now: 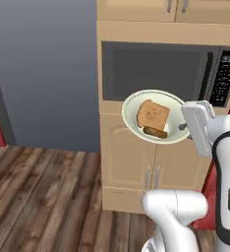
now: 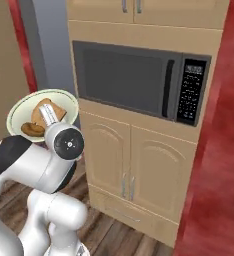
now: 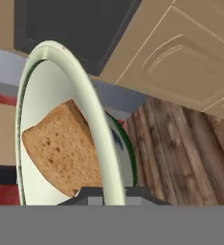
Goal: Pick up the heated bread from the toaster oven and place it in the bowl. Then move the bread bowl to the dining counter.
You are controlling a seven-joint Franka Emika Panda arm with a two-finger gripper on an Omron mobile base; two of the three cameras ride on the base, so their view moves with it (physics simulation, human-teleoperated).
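The pale cream-green bowl point(image 1: 132, 109) hangs in the air, roughly level so its opening faces up. The heated bread point(image 1: 153, 115), an orange-brown slice, leans inside it above a darker brown piece. My gripper point(image 1: 184, 127) is shut on the bowl's right rim. In the right base view the bowl point(image 2: 18, 109) and bread point(image 2: 42, 113) sit just above my wrist. The hand view has the rim point(image 3: 97, 122) running edge-on between my gripper point(image 3: 114, 193) fingers, with the bread point(image 3: 61, 148) to its left. The toaster oven and the dining counter are out of view.
A built-in black microwave point(image 1: 156, 69) sits in a tan cabinet column right behind the bowl, with cabinet doors point(image 1: 131, 157) below it. A grey panel point(image 1: 43, 74) stands to the left over wood floor point(image 1: 38, 197). A red wall point(image 2: 219, 175) rises on the right.
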